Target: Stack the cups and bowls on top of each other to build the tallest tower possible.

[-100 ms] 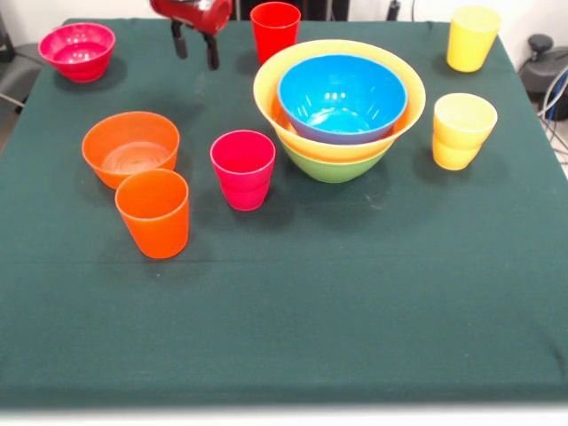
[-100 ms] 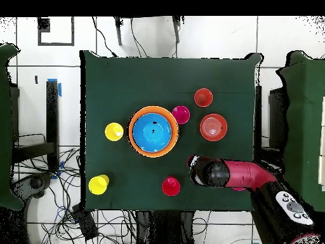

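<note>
Gripper seemingly open, empty, behind tower, cups loose

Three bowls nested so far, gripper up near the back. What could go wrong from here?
1. The open gripper hangs close to the red plastic cup; a sideways move could tip it.
2. The blue plastic bowl sits inside the wide yellow bowl over the green bowl; anything added may rest crooked and slide.
3. The orange plastic cup stands close to the orange bowl, so grasping one could shove the other.
</note>
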You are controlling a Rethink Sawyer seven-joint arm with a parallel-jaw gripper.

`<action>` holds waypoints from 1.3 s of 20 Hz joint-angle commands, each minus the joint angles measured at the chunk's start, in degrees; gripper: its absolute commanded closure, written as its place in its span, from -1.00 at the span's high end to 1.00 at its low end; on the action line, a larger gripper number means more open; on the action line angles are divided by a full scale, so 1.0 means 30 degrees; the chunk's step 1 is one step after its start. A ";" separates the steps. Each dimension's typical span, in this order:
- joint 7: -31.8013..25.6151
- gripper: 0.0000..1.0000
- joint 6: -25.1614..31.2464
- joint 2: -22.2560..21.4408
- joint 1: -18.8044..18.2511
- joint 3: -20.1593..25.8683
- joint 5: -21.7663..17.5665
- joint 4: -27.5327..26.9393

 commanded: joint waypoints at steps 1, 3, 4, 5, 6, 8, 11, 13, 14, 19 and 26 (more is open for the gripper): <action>-0.2732 1.00 0.2986 0.1644 0.1068 0.1693 0.0307 -0.3909; -0.3100 1.00 0.3309 0.1222 0.1109 0.1915 0.0185 -0.4059; -0.3137 1.00 0.3415 0.1071 0.1124 0.1969 0.0166 -0.4084; -0.3322 1.00 0.3624 0.1014 0.1041 0.2111 0.0201 -0.4032; -0.3292 1.00 0.3682 0.0839 0.1043 0.2115 0.0166 -0.3909; -0.3178 1.00 0.4174 0.0235 0.1094 0.2119 0.0302 -0.3486; -0.3241 1.00 0.5106 -0.0870 0.1151 0.2291 0.0692 -0.2903; -0.3119 1.00 0.5298 -0.1224 0.1119 0.2417 0.0864 -0.2550; -0.3059 1.00 0.5296 -0.1273 0.1065 0.2488 0.0925 -0.2389; -0.3065 1.00 0.5830 -0.1765 0.1106 0.2638 0.1034 -0.2310; -0.2450 1.00 0.4767 -0.1672 0.1247 0.2434 0.0458 -0.2150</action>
